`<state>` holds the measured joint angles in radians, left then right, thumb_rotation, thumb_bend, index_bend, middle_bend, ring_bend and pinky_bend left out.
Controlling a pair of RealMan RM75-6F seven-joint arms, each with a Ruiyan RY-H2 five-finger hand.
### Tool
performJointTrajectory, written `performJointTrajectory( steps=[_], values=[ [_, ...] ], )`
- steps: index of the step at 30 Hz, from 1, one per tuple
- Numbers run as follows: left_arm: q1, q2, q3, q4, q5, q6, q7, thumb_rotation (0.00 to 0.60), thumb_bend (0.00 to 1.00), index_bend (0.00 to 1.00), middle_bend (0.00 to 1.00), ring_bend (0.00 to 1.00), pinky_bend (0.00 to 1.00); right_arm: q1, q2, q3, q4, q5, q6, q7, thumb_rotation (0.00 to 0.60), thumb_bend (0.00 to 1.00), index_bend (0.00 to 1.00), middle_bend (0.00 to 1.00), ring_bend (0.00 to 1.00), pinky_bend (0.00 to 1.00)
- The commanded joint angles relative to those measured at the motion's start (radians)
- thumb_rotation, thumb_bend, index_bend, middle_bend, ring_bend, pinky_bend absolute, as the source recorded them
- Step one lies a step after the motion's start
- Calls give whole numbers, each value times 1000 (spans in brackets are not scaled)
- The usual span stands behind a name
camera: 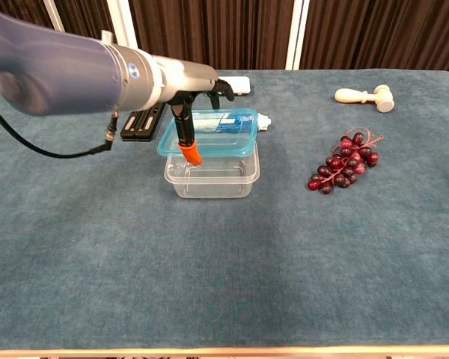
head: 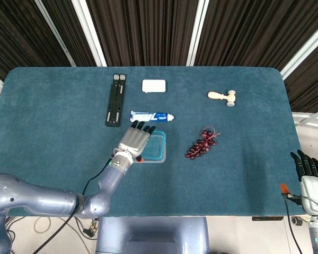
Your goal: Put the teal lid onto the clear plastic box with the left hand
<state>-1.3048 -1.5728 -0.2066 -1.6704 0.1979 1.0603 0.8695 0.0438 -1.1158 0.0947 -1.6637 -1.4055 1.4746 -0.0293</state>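
Observation:
My left hand [head: 134, 140] [camera: 191, 101] holds the teal lid [head: 155, 146] [camera: 213, 132] by its left side, just above the clear plastic box [camera: 211, 173]. In the chest view the lid hovers over the box's rim, tilted slightly, with the box's front wall showing beneath it. From the head view the lid covers most of the box, and only the box's lower edge [head: 147, 161] shows. My right hand [head: 309, 170] hangs off the table's right edge with its fingers apart, holding nothing.
A toothpaste tube [head: 151, 116] lies just behind the box, with a black folded stand [head: 115, 99] to its left and a white case [head: 153, 85] further back. Purple grapes [head: 201, 144] lie to the right of the box, a small wooden mallet [head: 223, 97] at the back right.

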Motion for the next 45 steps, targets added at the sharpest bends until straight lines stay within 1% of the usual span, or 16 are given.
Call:
performJointTrajectory(
  steps=[1, 8, 13, 17, 30, 45],
  values=[
    [-9, -24, -2, 22, -14, 16, 11, 600, 175, 83, 362, 17, 0, 0, 0, 0, 0, 0, -1, 0, 600, 362, 46, 0, 0, 0],
    [-32, -58, -28, 9, -110, 102, 70, 600, 175, 85, 363, 17, 0, 1, 0, -1, 1, -2, -2, 2, 600, 362, 46, 0, 0, 0],
    [-37, -90, -45, 20, -138, 162, 95, 600, 175, 86, 364, 17, 0, 0, 1, -1, 1, -4, 0, 3, 600, 361, 46, 0, 0, 0],
    [-32, -104, -58, 29, -134, 161, 99, 600, 175, 89, 364, 17, 0, 0, 1, -1, 0, -3, -1, 4, 600, 362, 46, 0, 0, 0],
    [-2, -133, -67, 50, -111, 130, 102, 600, 175, 98, 365, 17, 0, -1, 1, 1, 0, -1, 1, 4, 600, 362, 46, 0, 0, 0],
    [12, -158, -81, 68, -101, 148, 138, 600, 175, 100, 363, 17, 0, -3, 4, 1, -6, 5, -1, 3, 600, 362, 46, 0, 0, 0]
  ],
)
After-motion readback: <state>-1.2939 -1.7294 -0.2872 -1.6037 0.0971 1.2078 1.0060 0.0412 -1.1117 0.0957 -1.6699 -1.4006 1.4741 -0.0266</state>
